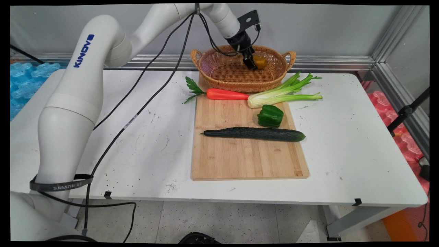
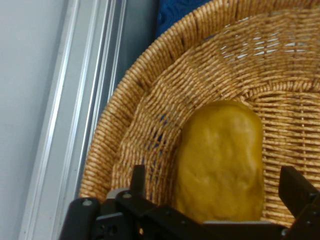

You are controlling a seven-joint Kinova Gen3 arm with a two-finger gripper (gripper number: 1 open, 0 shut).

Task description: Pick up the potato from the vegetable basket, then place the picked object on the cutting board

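A lumpy, matte yellow potato (image 2: 220,162) lies inside the woven wicker basket (image 1: 219,73) at the table's far side. The gripper (image 2: 215,192) reaches into the basket, its fingers spread on either side of the potato, not clamped. Before the basket, a bamboo cutting board (image 1: 247,157) on the scuffed white table (image 1: 360,147) carries a carrot (image 1: 226,94), celery (image 1: 281,94), green pepper (image 1: 271,116) and cucumber (image 1: 255,133).

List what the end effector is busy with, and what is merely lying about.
Busy with:
- end effector, open, fingers either side of the yellow vegetable
- wicker basket that holds that vegetable

Lying about, on the wooden board on the white table:
- carrot
- celery
- green pepper
- cucumber
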